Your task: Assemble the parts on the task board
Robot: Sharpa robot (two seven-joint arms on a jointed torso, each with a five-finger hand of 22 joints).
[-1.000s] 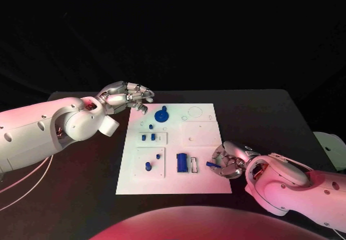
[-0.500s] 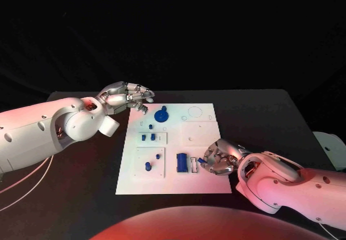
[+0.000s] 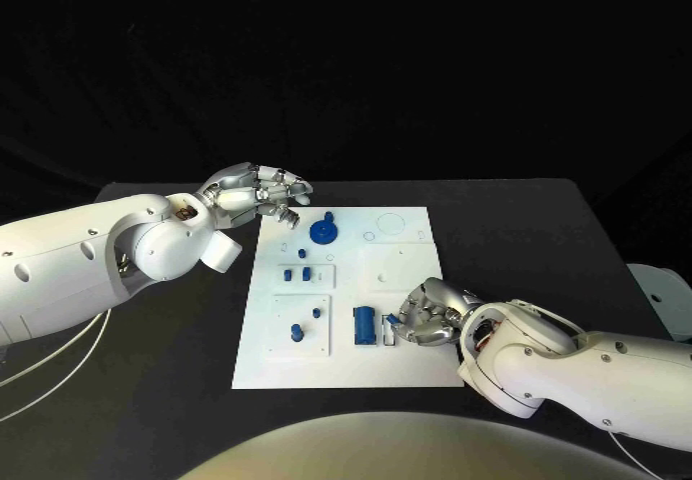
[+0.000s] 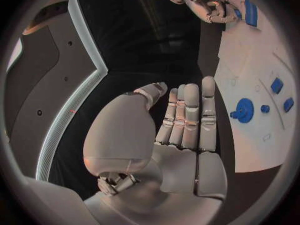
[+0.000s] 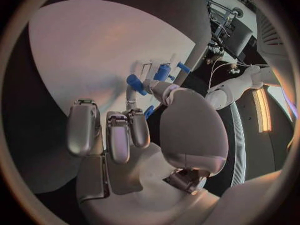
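Observation:
The white task board [image 3: 411, 360] lies mid-table. On it are a blue round disc [image 3: 325, 232], small blue pieces [image 3: 296, 273], two blue pegs [image 3: 296, 331] and a blue rectangular block [image 3: 365, 325] beside a narrow white slot. My right hand [image 3: 427, 318] is over the board's near right part and pinches a small blue part [image 3: 391, 337] at its fingertips, right at that slot; the part [image 5: 149, 111] also peeks out between thumb and finger. My left hand [image 3: 260, 190] hovers at the board's far left corner, holding nothing, fingers half curled.
The black table [image 3: 519, 230] has bare room to the right and left of the board. A pale object [image 3: 659, 288] sits past the table's right edge. White cables [image 3: 58, 370] hang by my left arm.
My right hand has slid left across the board with the small blue part, from the board's right edge to the slot beside the blue block. The left hand has stayed put.

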